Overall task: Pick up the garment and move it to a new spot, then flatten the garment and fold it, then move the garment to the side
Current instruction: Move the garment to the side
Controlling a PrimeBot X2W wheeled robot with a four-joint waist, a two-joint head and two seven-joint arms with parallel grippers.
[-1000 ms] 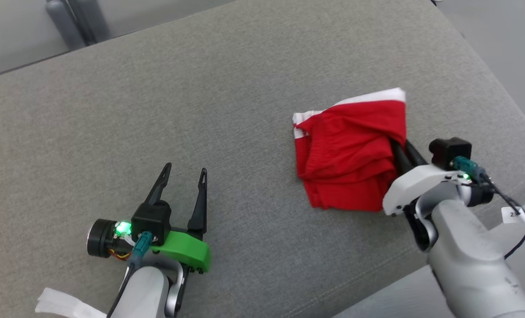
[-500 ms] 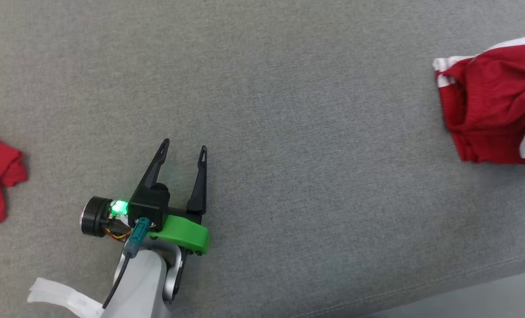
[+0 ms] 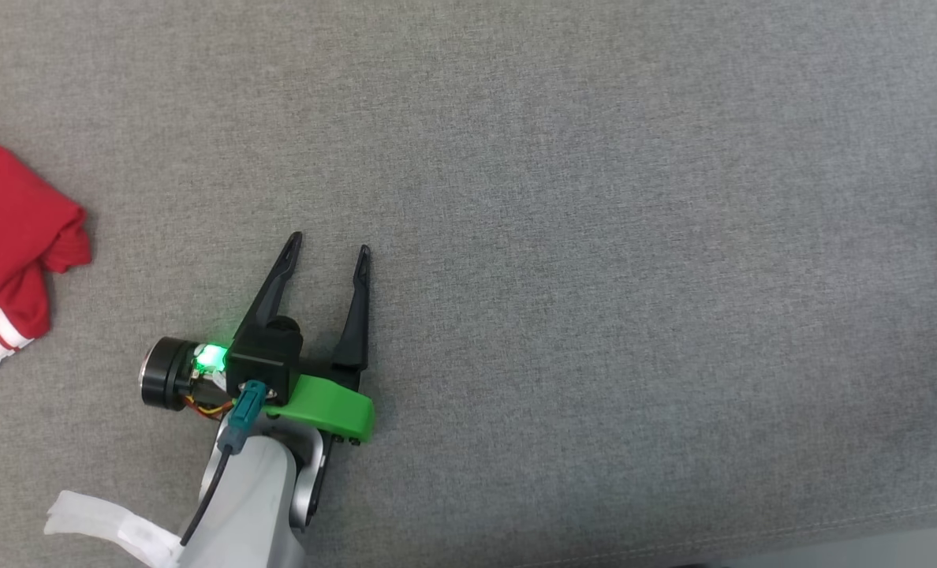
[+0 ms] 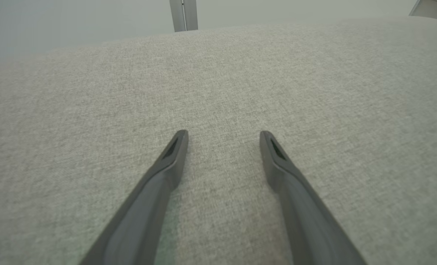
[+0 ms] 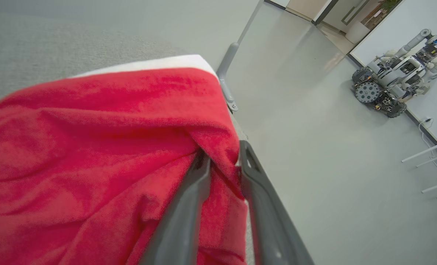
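Release under way: right gripper (image 5: 224, 151) opening to let go of a fold of the red garment (image 5: 93, 147) at the cushion (image 3: 595, 237)'s right edge; left gripper (image 3: 330, 243) hovers spread, empty. Next: draw back, leaving it there.

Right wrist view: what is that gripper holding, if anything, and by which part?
Right gripper is opening, letting go of the red garment by a bunched fold at its edge.
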